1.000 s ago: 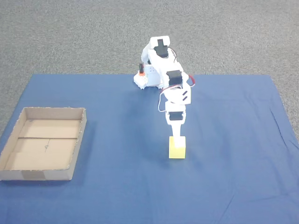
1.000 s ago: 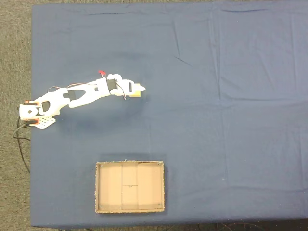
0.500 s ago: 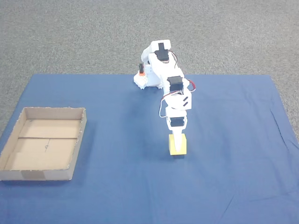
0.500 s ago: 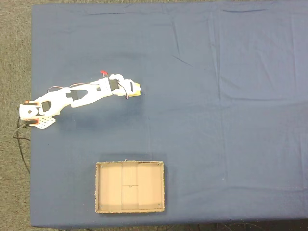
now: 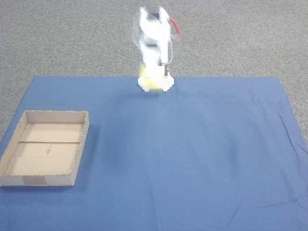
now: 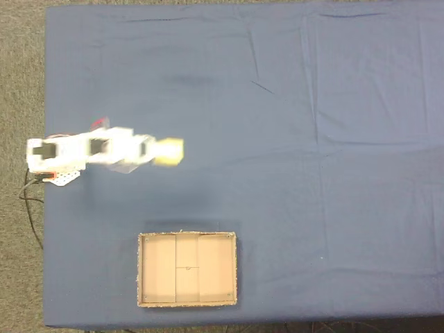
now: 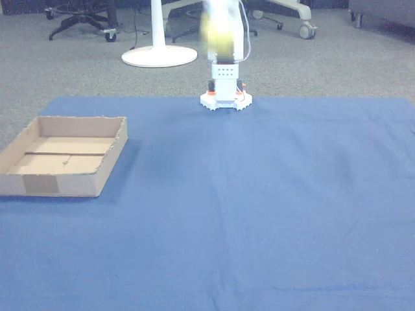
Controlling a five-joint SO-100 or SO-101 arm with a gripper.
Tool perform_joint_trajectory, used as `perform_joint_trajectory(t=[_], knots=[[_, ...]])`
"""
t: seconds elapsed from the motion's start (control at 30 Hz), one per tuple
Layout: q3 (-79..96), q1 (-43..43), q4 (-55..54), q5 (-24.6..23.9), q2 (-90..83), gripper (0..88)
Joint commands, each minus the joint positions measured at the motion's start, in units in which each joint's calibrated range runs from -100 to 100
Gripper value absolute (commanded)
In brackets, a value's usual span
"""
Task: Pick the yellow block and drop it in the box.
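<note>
Across the grey carpet lies a blue cloth (image 6: 312, 173), its right edge cut off in the top-down fixed view, and it carries everything else. On it, near the bottom edge of that same fixed view, sits the box (image 6: 141, 270), a shallow brown cardboard tray with a flap seam across its floor; in the slanted fixed view it lies at the left (image 5: 81, 144), its near-left corner clipped by the frame, and in the other view a darker patch shows on its front wall (image 7: 97, 178). The white arm (image 6: 104, 149) is smeared by motion blur in every view, so its joints are hard to make out; it stands tall over its base (image 7: 225, 100) at the cloth's far edge. At its tip the gripper (image 6: 158, 152) is too blurred to read finger by finger, but the yellow block (image 6: 170, 152) sits at its end, raised off the cloth, so it appears clamped on the cube. In the other view the block is a yellow blur (image 7: 214, 29) high on the arm, well apart from the box.
</note>
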Motion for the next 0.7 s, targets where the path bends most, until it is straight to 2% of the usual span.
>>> perform_joint_trajectory(t=[0.0, 0.1, 0.27, 0.47, 0.67], knots=[[3.1, 16.5, -1.7, 3.0, -13.7, 20.6], [7.3, 29.3, -11.0, 4.4, -12.1, 21.2], [-15.8, 39.6, -9.2, 6.4, 17.3, 20.6], [-41.0, 42.3, -7.4, 9.2, 52.4, 20.2], [-49.1, 41.5, -12.0, 11.6, 65.9, 21.7]])
